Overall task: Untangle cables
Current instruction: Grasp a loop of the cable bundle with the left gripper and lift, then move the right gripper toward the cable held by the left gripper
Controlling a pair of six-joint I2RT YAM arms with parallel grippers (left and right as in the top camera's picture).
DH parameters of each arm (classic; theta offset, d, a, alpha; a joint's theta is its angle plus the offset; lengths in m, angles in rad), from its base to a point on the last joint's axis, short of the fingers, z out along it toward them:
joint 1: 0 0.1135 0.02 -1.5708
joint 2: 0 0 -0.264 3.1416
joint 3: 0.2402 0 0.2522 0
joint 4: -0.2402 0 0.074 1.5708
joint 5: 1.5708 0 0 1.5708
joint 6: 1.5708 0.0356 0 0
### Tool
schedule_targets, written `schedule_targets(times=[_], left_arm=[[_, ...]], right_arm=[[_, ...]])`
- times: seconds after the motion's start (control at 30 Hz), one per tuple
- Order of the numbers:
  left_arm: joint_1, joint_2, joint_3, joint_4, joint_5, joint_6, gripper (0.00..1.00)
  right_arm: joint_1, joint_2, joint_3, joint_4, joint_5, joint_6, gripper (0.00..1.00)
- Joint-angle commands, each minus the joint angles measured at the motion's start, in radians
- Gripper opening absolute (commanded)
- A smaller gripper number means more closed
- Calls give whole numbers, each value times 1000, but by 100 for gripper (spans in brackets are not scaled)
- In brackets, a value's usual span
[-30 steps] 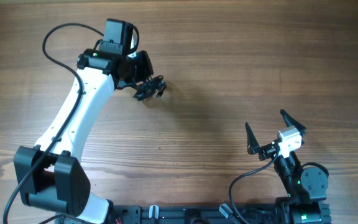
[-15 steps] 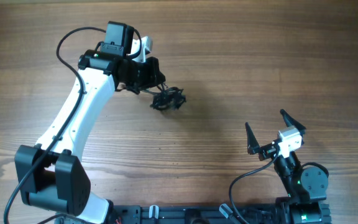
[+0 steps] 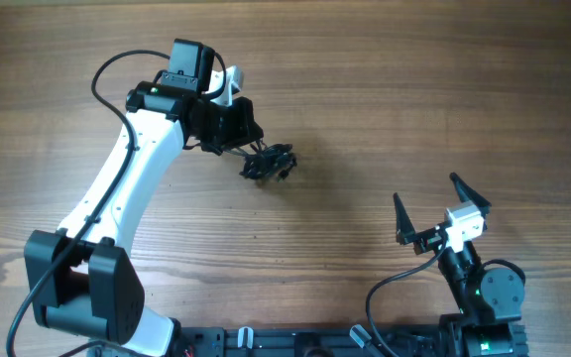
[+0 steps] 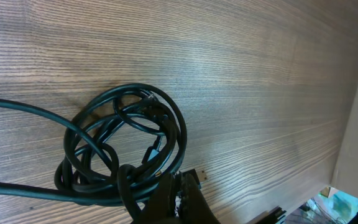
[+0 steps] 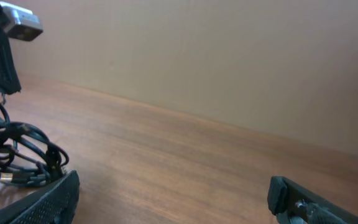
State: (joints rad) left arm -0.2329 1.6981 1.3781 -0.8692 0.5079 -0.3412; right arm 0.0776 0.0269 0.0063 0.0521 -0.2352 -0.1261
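Two arms work at one wooden table (image 3: 395, 109), its brown grain running side to side. Only the right wrist camera shows what stands behind it: a plain beige wall (image 5: 229, 56) rising from the far edge. From overhead there is just wood.

The white left arm (image 3: 127, 188) reaches long across the far left part of the table. The right arm (image 3: 484, 288) sits folded low by its base at the near right, well apart from it. The right gripper (image 3: 425, 190) has its jaws spread wide on nothing.

From above, the left gripper (image 3: 250, 147) only looks pressed against the bundle. Its own wrist camera shows the black fingertips pinched together on a strand at the bundle's edge.

The cables (image 3: 268, 163) are one small black knot of loops just beside that gripper, left of the table's middle. The wrist view picks out several overlapping rings and a small plug end inside. The knot hangs from the gripper, clear of the wood.
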Motion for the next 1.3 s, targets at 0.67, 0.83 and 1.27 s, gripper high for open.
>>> schedule_targets(times=[0.67, 0.83, 1.27], left_arm=[[6, 6, -12, 23, 27, -387, 4], [6, 6, -12, 31, 22, -434, 4], [6, 6, -13, 133, -39, -422, 4]], right_arm=[[2, 686, 871, -482, -238, 182, 100], [2, 895, 1034, -614, -489, 252, 100], [158, 1257, 1032, -637, -563, 450, 76]])
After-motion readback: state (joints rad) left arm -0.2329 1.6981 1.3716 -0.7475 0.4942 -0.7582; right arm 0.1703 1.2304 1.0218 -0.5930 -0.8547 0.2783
